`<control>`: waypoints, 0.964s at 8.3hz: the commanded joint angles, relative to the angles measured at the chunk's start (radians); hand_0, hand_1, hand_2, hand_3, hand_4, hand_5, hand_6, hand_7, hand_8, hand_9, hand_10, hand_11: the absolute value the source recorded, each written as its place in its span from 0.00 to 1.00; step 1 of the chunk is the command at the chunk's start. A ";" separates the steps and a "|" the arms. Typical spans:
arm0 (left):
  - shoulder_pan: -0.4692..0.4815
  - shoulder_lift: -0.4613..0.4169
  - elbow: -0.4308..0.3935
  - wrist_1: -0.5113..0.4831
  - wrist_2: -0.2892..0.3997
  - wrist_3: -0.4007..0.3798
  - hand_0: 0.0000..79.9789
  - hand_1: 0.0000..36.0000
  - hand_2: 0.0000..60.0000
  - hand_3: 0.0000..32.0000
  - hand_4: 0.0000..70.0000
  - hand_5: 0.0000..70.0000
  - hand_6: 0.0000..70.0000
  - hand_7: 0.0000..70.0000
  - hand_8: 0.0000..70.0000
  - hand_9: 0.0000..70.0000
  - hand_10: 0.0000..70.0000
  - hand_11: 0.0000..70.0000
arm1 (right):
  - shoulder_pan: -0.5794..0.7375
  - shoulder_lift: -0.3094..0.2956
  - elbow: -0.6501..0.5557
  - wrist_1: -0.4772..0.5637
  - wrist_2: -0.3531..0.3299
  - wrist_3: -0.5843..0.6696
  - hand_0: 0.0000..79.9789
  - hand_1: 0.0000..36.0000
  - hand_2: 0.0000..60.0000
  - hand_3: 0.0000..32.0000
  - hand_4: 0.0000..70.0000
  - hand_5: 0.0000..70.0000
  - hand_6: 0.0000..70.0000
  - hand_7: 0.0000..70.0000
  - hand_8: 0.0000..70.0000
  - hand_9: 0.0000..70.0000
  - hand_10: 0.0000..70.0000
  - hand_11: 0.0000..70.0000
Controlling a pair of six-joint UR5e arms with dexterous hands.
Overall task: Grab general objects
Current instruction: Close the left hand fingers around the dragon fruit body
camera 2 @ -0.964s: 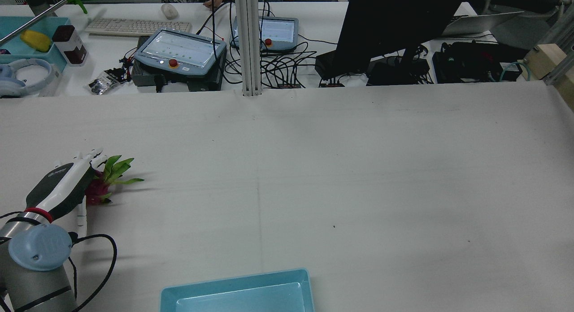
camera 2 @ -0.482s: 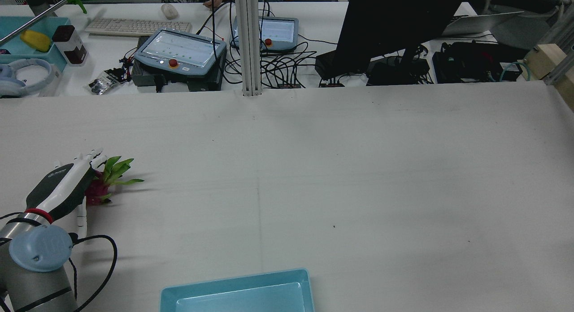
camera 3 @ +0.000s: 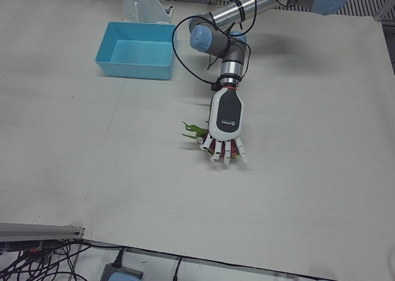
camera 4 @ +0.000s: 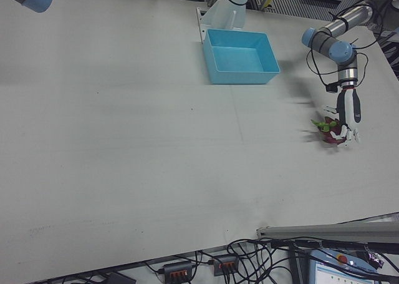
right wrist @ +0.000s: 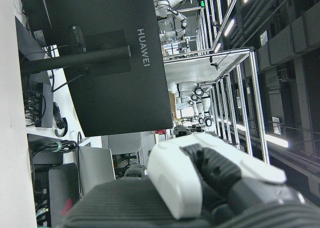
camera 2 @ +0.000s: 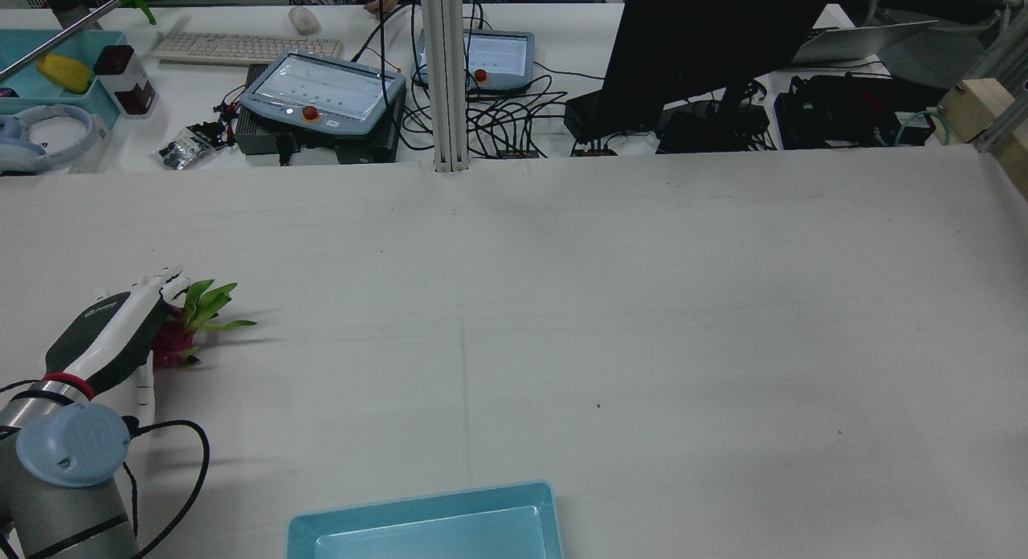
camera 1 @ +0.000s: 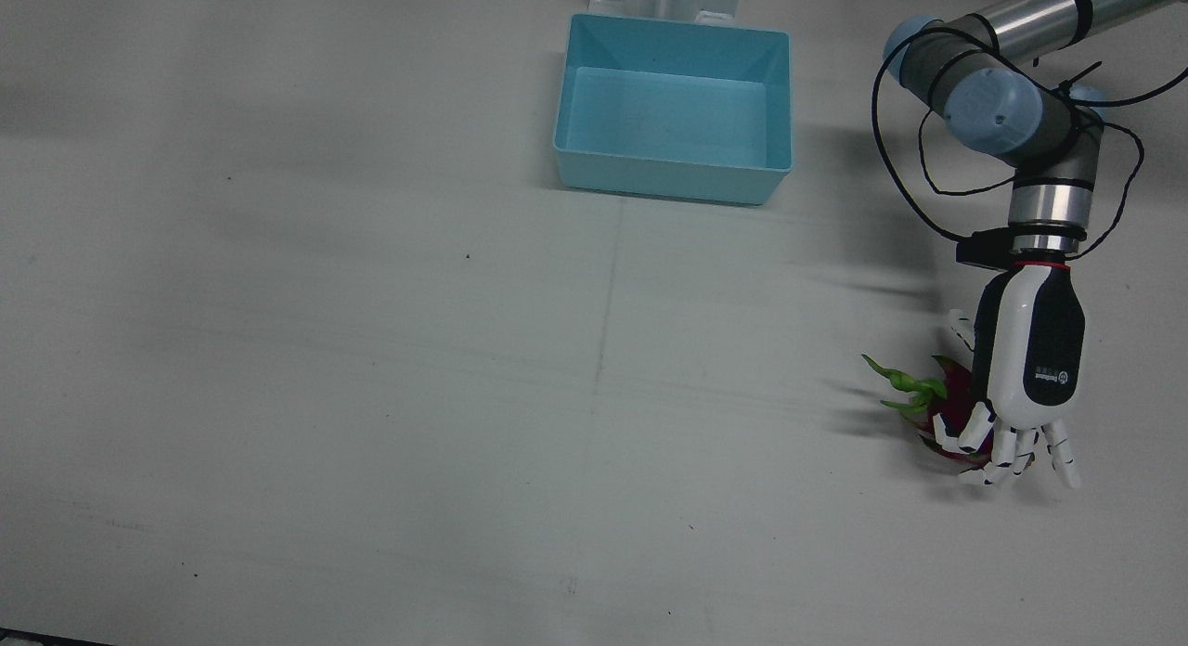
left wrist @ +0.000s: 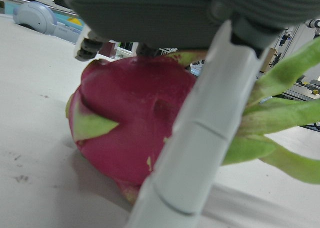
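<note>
1. Left hand: lowered palm-down over the dragon fruit, its white fingers draped over and beside the fruit; a firm hold cannot be told.
2. Dragon fruit: a magenta body with green leafy scales, lying on the white worktop at the robot's left edge, partly under the hand; in the left hand view it rests on the surface with one finger crossing in front.
3. Blue bin: empty, well apart from the fruit, near the arms' pedestals.
4. Right hand: seen only by its own camera, raised and facing a black monitor; its finger posture cannot be told.
</note>
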 commanded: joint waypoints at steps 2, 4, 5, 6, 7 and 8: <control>0.001 -0.004 0.037 -0.013 -0.001 0.000 1.00 1.00 0.31 0.58 0.00 1.00 0.17 0.78 0.39 0.38 0.33 0.54 | -0.001 0.001 0.000 0.000 0.000 0.000 0.00 0.00 0.00 0.00 0.00 0.00 0.00 0.00 0.00 0.00 0.00 0.00; 0.001 -0.001 0.038 -0.015 -0.002 0.000 1.00 1.00 0.34 0.54 0.00 1.00 0.22 0.86 0.44 0.45 0.38 0.61 | -0.001 0.000 0.000 0.000 0.000 0.000 0.00 0.00 0.00 0.00 0.00 0.00 0.00 0.00 0.00 0.00 0.00 0.00; -0.001 -0.001 0.034 -0.013 -0.005 0.000 1.00 1.00 0.37 0.51 0.00 1.00 0.25 0.90 0.46 0.48 0.42 0.65 | -0.001 0.000 0.000 0.000 0.000 0.000 0.00 0.00 0.00 0.00 0.00 0.00 0.00 0.00 0.00 0.00 0.00 0.00; -0.001 -0.001 0.026 -0.006 -0.037 -0.001 1.00 1.00 0.38 0.50 0.00 1.00 0.26 0.92 0.47 0.49 0.43 0.67 | -0.001 0.000 0.000 0.000 0.000 0.000 0.00 0.00 0.00 0.00 0.00 0.00 0.00 0.00 0.00 0.00 0.00 0.00; 0.002 -0.001 0.023 0.003 -0.057 -0.001 1.00 1.00 0.45 0.48 0.00 1.00 0.31 0.97 0.50 0.54 0.48 0.73 | 0.000 0.000 0.000 -0.002 0.000 0.000 0.00 0.00 0.00 0.00 0.00 0.00 0.00 0.00 0.00 0.00 0.00 0.00; 0.002 -0.003 0.023 0.003 -0.059 -0.001 1.00 1.00 0.54 0.46 0.00 1.00 0.35 1.00 0.54 0.58 0.52 0.79 | 0.000 0.000 0.000 -0.002 0.000 0.000 0.00 0.00 0.00 0.00 0.00 0.00 0.00 0.00 0.00 0.00 0.00 0.00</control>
